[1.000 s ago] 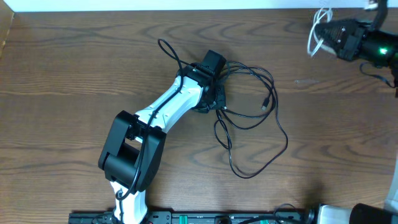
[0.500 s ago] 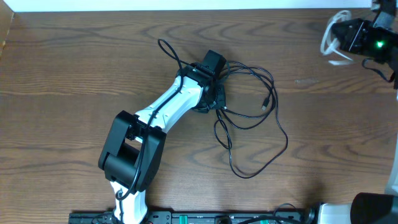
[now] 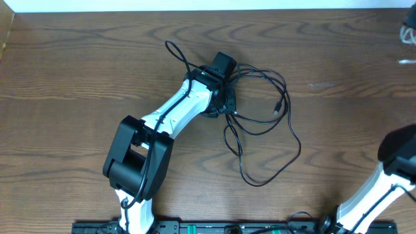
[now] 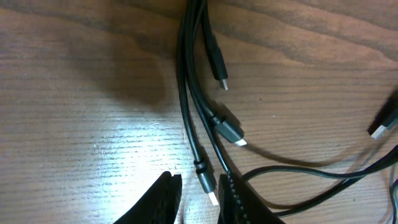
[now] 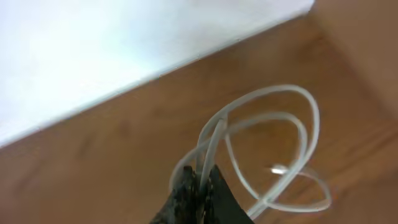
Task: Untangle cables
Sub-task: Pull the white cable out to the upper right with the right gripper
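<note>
White cable point(image 5: 212, 140) pinched in right pincer point(image 5: 202, 175) — jaws closed.

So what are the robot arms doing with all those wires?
They are sorting out tangled cables. The right gripper is shut on a looped white cable, holding it near the far right corner of the table, away from the rest. The left gripper is down on the thin black cables in the middle, with a plug end between its fingers. Whether it is pinching anything is unclear. The black cables lie looped over each other.
</note>
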You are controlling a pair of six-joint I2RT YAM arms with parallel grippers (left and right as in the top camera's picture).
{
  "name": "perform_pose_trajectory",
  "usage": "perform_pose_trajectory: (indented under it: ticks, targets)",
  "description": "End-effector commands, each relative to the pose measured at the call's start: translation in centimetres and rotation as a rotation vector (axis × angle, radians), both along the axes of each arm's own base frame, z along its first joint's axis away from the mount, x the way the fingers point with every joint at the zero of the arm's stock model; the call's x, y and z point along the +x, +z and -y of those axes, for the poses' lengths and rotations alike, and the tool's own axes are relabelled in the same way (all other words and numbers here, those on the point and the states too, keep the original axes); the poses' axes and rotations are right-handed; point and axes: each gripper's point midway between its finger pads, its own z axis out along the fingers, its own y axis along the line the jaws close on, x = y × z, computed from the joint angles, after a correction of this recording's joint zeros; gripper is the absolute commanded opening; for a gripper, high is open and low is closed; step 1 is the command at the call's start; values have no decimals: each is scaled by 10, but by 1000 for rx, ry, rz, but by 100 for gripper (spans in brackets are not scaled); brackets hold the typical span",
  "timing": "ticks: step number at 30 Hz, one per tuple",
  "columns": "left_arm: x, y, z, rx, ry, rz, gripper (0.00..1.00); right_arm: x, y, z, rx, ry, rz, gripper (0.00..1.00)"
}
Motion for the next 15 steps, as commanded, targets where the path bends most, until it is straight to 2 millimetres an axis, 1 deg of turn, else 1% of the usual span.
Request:
perform_pose_trajectory:
  ticks: [1, 2, 5, 7, 8, 9, 10, 11, 12, 14, 15]
  targets:
    - [-1, -8, -4, 19, 17, -12, 26, 12, -36, 42, -66, -56, -56, 1]
    - [-1, -8, -4, 19, 17, -12, 26, 15, -45, 47, -67, -58, -64, 1]
    - [-1, -8, -4, 18, 17, -10, 26, 27, -90, 61, -69, -59, -109, 1]
    - [-1, -7, -4, 17, 17, -8, 26, 32, -119, 70, -82, -86, -144, 1]
    - [-1, -7, -4, 17, 17, -8, 26, 33, -128, 74, -88, -97, -156, 2]
    - [-1, -7, -4, 16, 17, -8, 26, 34, -139, 78, -88, -116, -167, 18]
    - [-1, -7, -4, 17, 17, -9, 26, 35, -148, 78, -79, -122, -177, 49]
    - [-1, -7, -4, 17, 17, -9, 27, 34, -157, 78, -62, -131, -188, 91]
    - [-1, -7, -4, 17, 17, -9, 27, 33, -159, 77, -50, -142, -191, 99]
    - [0, -7, -4, 16, 17, -6, 27, 32, -158, 76, -39, -150, -191, 99]
    - [0, -7, -3, 14, 17, -4, 30, 30, -153, 75, -39, -150, -192, 99]
